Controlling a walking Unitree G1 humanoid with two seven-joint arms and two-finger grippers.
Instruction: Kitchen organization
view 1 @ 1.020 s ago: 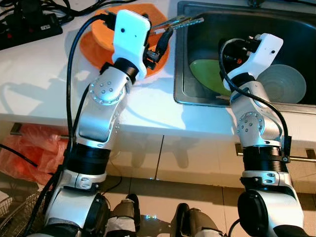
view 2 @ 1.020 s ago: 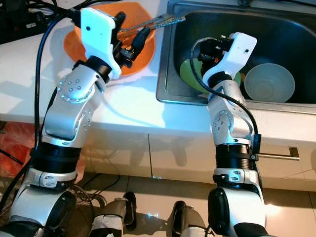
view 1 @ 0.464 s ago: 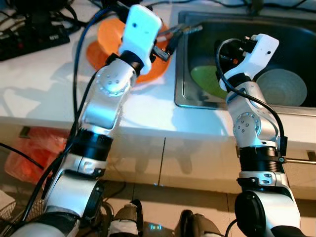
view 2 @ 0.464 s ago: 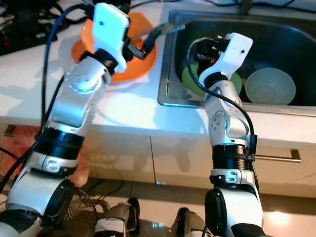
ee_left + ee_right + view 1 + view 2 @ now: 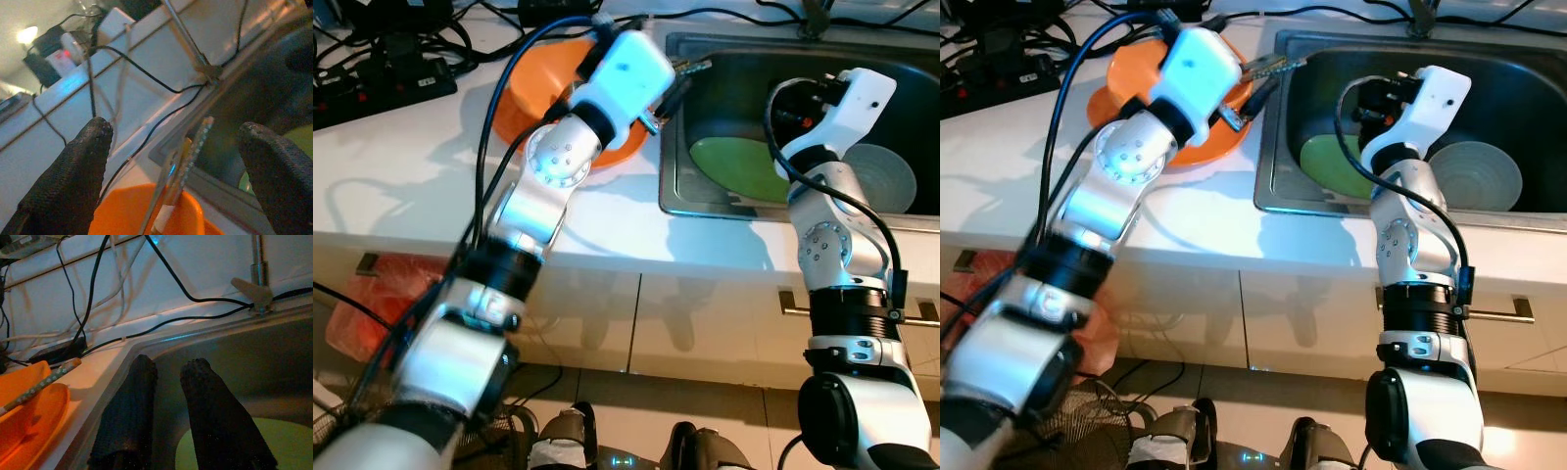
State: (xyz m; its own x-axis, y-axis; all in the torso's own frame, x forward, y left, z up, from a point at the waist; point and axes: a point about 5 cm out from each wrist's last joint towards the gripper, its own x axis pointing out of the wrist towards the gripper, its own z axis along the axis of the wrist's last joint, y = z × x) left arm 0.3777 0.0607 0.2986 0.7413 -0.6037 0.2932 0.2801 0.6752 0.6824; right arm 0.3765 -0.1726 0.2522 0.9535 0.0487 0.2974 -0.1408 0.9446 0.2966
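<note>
Starting on your left, black cables lie on the white counter, well off to the left of your left gripper. That gripper hangs over the counter's back part, right by the sink's left rim. Its two black fingers are spread wide apart and they grip nothing.

Just under and a bit to the left of this gripper sits an orange bowl on the counter. Thin sticks and a metal tool poke up out of the bowl. From your left wrist camera they stand in the gap between the two fingers, and you cannot tell if they touch a finger.

Next comes the metal sink. Your right gripper is just above it, near the left wall. Its two fingers sit close side by side with only a thin gap, and nothing is between them.

A green plate lies on the sink floor, right below and in front of your right gripper. A pale bowl sits in the sink to the right of that gripper, next to the green plate. The tap stands behind the sink, past the right gripper's fingertips.
</note>
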